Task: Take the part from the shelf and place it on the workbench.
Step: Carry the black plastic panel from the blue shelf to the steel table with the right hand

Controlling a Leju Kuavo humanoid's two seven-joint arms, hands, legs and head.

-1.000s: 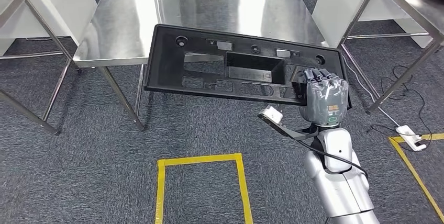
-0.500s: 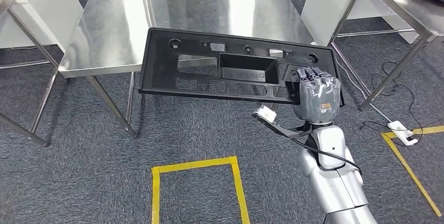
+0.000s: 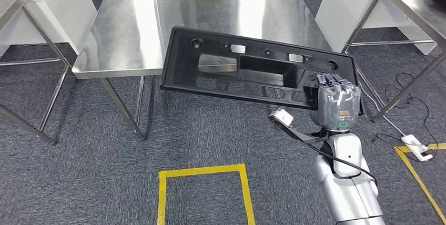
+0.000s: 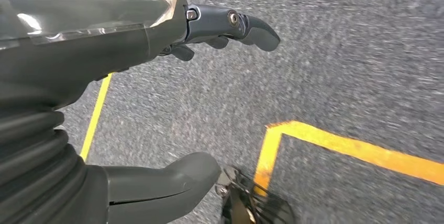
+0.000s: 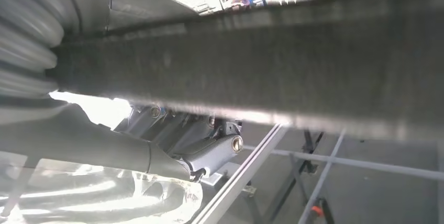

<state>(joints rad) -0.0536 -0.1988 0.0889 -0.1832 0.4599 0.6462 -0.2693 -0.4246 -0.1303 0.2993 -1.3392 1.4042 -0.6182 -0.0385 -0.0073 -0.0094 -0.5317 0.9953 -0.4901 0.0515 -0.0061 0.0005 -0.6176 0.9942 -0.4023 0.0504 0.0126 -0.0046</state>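
The long black moulded plastic panel, a flat rectangular part with a matte finish, round holes along its far edge, several rectangular cut-outs and one deep box-shaped recess near its middle, is held in the air by its right end; the robot's right hand, wrapped in a glossy clear film over grey casing, grips that end with dark fingers curled over the panel's near edge; the panel tilts, its far left corner overlapping the near edge of the polished stainless-steel workbench, while the rest hangs in front of that bench above the floor; the bench top is smooth and mirror-bright, on slim round metal legs; the speckled grey carpet below is coarse and short-piled, and on it, nearer the robot than the bench, lies a square outline of yellow tape; to the right of the bench a white power strip rests on the carpet with black cables; in the left wrist view the left hand holds nothing, its thick grey thumb and dark fingers well apart above the carpet and yellow tape.
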